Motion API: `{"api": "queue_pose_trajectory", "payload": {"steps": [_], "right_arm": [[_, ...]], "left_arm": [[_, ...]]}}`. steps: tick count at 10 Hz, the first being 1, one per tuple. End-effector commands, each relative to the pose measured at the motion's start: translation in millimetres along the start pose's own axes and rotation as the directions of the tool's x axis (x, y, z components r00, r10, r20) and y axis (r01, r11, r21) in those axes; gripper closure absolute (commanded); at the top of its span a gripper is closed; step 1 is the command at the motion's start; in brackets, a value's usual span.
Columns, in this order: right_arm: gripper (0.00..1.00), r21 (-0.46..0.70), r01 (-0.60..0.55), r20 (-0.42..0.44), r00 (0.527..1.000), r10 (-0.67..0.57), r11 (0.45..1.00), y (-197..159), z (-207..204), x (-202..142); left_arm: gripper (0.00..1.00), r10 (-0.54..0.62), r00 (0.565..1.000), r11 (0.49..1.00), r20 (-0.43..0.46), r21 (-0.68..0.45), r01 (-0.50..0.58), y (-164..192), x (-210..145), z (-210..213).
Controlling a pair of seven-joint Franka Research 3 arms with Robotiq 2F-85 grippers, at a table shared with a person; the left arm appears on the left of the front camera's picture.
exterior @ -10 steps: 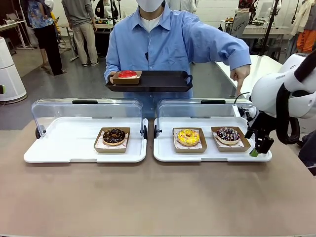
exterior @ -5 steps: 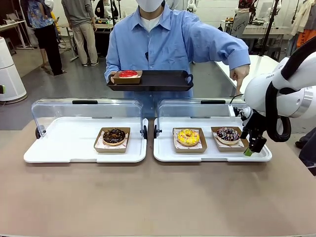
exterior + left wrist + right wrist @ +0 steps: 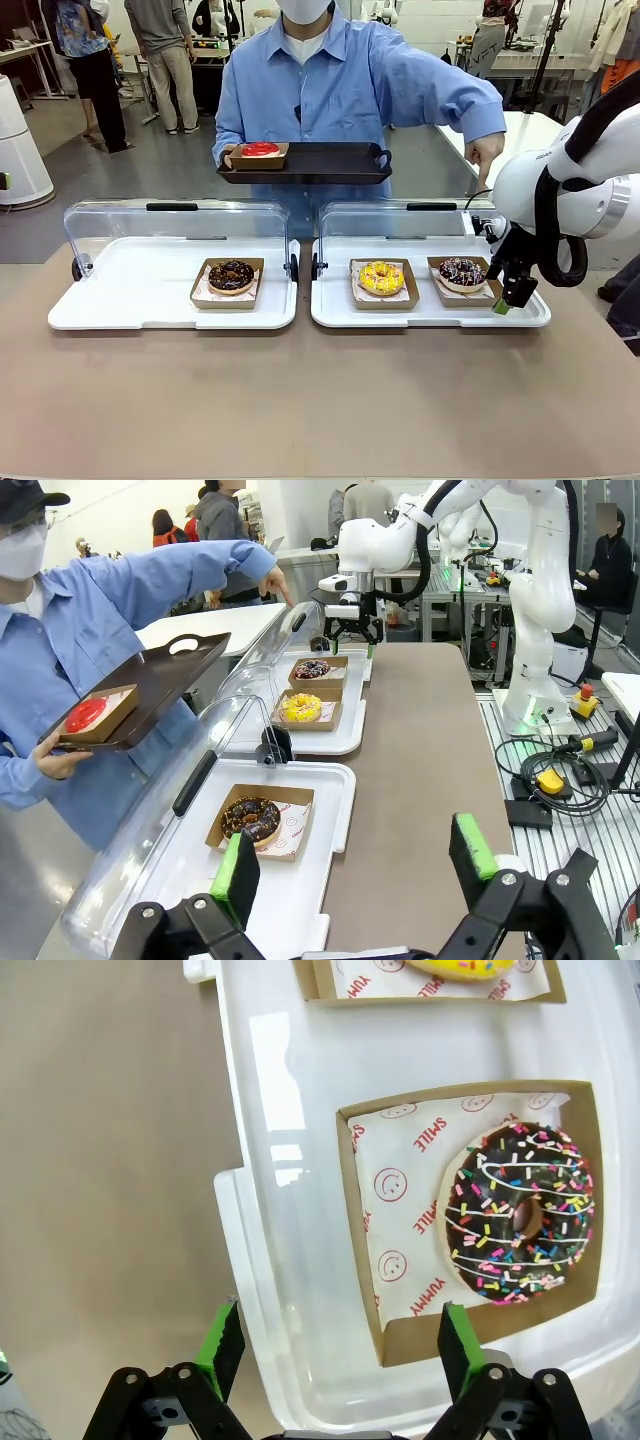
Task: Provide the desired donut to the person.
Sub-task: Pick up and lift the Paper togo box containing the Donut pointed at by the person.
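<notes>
A: Clearance around the trays?
B: The right white tray [image 3: 430,318] sat just beside the left white tray [image 3: 130,300], with a narrow gap between them. Both clear lids [image 3: 175,225] stood hinged up along the far edges, so the near and outer edges were open. A wide strip of open counter [image 3: 300,400] ran in front of both trays.
A: Where was the donut?
B: The sprinkled donut [image 3: 520,1215] lay in its cardboard box [image 3: 400,1290], rightmost on the right tray. The yellow donut [image 3: 381,277] sat boxed to its left, apart from it. The chocolate donut [image 3: 231,275] was boxed alone on the left tray.
A: Person?
B: The person [image 3: 340,80] stood at the far side. One hand held a black tray [image 3: 330,165] with a boxed red donut [image 3: 259,149] at its left end. The other hand [image 3: 487,155] pointed a finger down, beyond the right lid, near the tray's right end.
A: Right side?
B: The right fingers [image 3: 222,1335] were spread wide and held nothing. They hung low at the tray's right end, just beside the box. In the wrist view one pad lay over the tray rim and the other over the box's nearest edge, with the box corner between them. Couldn't tell if they touched the tray.
A: Left?
B: The left fingers [image 3: 238,878] were also spread wide with nothing between them. They were raised off the left end of the counter, looking along the row of trays, well apart from every box.
</notes>
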State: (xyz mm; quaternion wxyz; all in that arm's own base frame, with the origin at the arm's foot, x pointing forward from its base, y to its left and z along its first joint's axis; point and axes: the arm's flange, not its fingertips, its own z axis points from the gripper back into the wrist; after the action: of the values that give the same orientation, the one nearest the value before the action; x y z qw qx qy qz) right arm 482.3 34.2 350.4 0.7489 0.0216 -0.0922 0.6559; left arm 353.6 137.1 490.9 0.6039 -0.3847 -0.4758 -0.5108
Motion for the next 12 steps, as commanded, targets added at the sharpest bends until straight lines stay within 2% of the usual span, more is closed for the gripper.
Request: {"api": "queue_pose_trajectory", "payload": {"steps": [1,12], "right_arm": [[0.0,0.009,-0.005,0.001,1.0,0.005,1.0,1,-1,-2],[0.0,0.019,0.037,-0.012,0.999,-0.037,0.999,-22,-22,-6]], "left_arm": [[0.0,0.0,1.0,1.0,0.0,0.015,0.0,0,-1,0],[0.0,0.0,1.0,1.0,0.0,0.015,0.0,0,-1,0]]}}
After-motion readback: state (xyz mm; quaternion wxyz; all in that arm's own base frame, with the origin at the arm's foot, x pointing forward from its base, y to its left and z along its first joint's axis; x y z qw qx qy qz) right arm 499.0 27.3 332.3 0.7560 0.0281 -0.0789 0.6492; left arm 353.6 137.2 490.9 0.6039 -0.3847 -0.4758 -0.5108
